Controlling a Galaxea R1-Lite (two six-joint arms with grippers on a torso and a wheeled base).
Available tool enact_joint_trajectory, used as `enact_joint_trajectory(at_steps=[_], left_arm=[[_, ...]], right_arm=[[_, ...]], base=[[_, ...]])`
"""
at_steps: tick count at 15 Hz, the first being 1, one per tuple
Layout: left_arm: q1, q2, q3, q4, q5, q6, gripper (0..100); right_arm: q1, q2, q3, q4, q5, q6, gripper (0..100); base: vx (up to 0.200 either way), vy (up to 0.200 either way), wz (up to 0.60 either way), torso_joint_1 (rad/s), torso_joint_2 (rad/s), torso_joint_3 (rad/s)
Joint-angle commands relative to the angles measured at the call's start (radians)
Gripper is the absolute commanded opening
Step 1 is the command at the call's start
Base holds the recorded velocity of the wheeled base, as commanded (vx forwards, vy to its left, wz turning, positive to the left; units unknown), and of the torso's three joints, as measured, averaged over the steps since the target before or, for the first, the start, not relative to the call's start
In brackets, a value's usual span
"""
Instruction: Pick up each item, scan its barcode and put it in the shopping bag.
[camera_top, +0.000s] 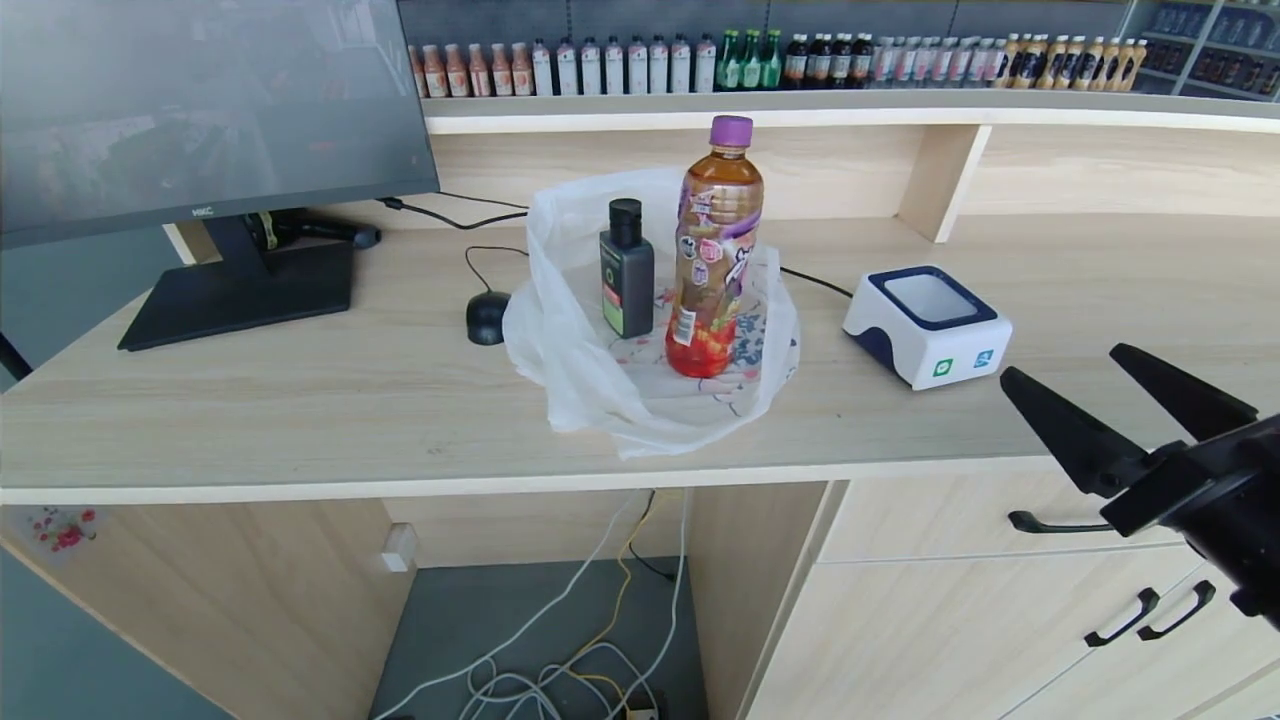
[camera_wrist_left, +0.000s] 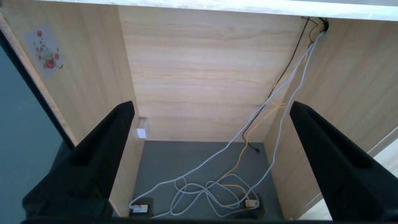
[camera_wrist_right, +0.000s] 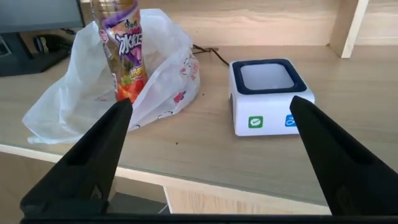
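Tea bottle (camera_top: 715, 250) and black bottle (camera_top: 627, 275) upright in the shopping bag (camera_top: 565, 340) on the surface (camera_top: 300, 400). Left jaws and right jaws wide open, empty. Could topple the tea bottle by snagging loose plastic.

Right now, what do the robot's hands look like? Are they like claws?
A bit like claws. The right gripper is matte black, with two long, flat jaws that narrow to blunt wedge tips and join in a chunky black block. The left gripper has the same plain black, tapering jaws.
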Motion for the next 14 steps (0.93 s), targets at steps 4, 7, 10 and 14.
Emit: enact_joint_trajectory(at_steps=[4,7,10,14], left_arm=[[-0.002,0.000,0.000,0.000,0.000,0.003,100],[0.000,0.000,0.000,0.000,0.000,0.003,100],[0.000,0.000,0.000,0.000,0.000,0.003,100],[0.000,0.000,0.000,0.000,0.000,0.000,100]], right_arm=[[0.003,-0.168,0.180,0.124,-0.006,0.063,100],[0.012,-0.487,0.180,0.535,-0.001,0.079,100],[0.072,-0.871,0.179,1.037,0.002,0.031,100],[0.080,-1.107,0.180,1.327,0.002,-0.041,100]], base=[[0.000,0.000,0.00,0.000,0.00,0.000],[0.000,0.000,0.00,0.000,0.00,0.000],[0.000,0.000,0.00,0.000,0.00,0.000],[0.000,0.000,0.00,0.000,0.00,0.000]])
